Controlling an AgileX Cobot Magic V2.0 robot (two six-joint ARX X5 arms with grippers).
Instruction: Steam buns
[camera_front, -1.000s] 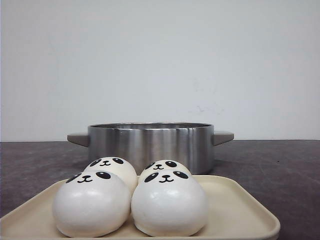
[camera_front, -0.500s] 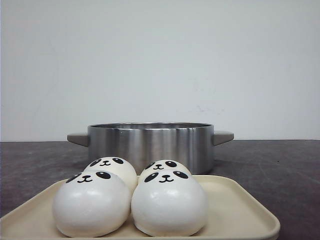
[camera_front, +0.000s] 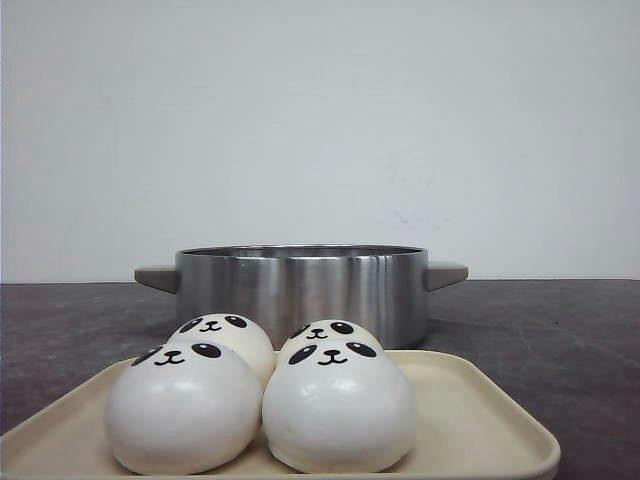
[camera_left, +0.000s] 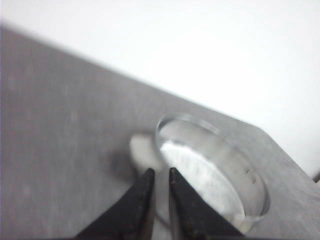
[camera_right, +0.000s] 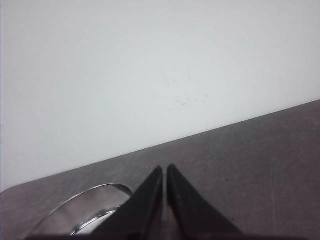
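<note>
Four white panda-faced buns sit close together on a cream tray (camera_front: 480, 420) at the front: front left (camera_front: 183, 405), front right (camera_front: 338, 405), back left (camera_front: 222, 335), back right (camera_front: 328, 333). A steel pot (camera_front: 300, 285) with grey handles stands just behind the tray, without a lid. Neither gripper shows in the front view. My left gripper (camera_left: 161, 171) is empty, its jaws almost together, above the table beside the pot (camera_left: 210, 165). My right gripper (camera_right: 164, 168) is shut and empty, with the pot's rim (camera_right: 85, 210) off to one side.
Dark grey tabletop (camera_front: 560, 330) stretches on both sides of the pot, with a plain white wall behind. The pot's grey handles (camera_front: 445, 273) stick out left and right. The tray's front edge is cut off by the bottom of the front view.
</note>
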